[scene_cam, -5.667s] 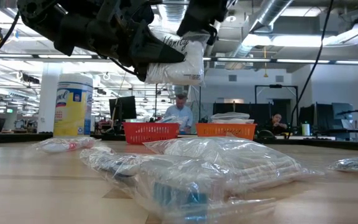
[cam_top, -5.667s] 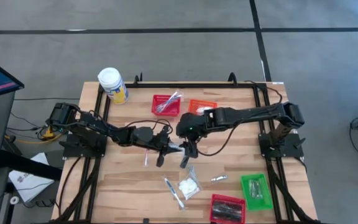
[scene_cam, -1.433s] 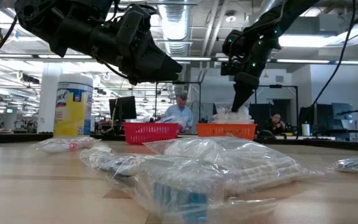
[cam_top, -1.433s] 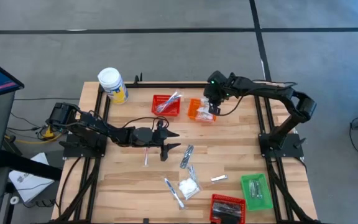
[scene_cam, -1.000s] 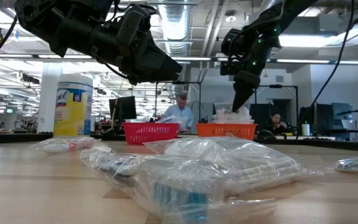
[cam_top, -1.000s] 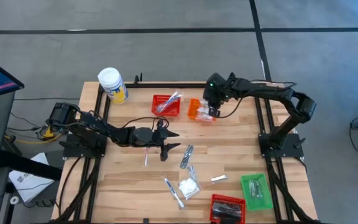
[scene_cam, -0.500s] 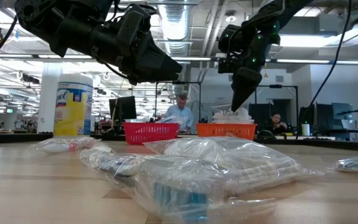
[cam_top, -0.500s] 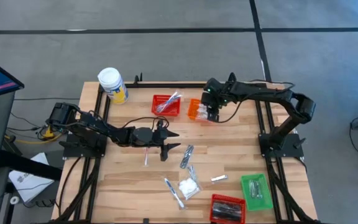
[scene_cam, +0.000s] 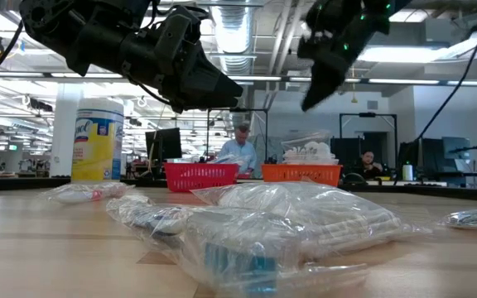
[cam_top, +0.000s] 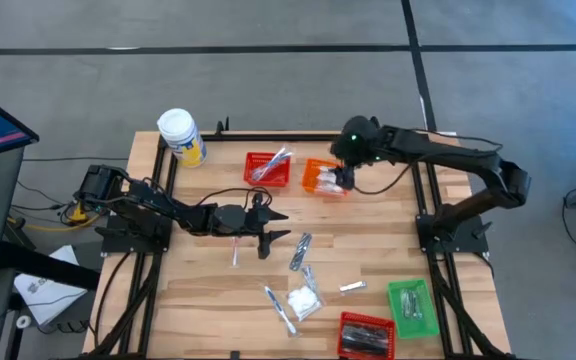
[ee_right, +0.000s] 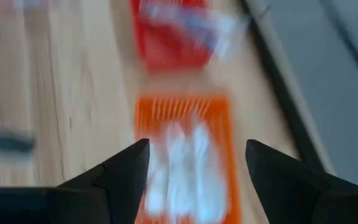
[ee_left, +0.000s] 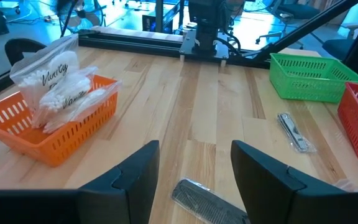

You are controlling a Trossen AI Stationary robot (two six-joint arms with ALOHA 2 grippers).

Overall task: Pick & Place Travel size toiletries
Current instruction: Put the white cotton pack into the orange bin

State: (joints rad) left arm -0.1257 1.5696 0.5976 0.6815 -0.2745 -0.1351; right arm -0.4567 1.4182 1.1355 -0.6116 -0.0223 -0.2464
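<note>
While the left gripper (cam_top: pixel 268 232) hung open and idle over mid-table, the right gripper (cam_top: pixel 345 178) had spread its jaws and lifted, leaving the packet of swabs (cam_top: pixel 328 178) in the orange basket (cam_top: pixel 313 176), one placement apparently done.

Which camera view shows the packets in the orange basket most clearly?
The left wrist view: the orange basket stands at its left, packets sharp. High view shows them small; low view only their tops; right wrist view blurs them.
</note>
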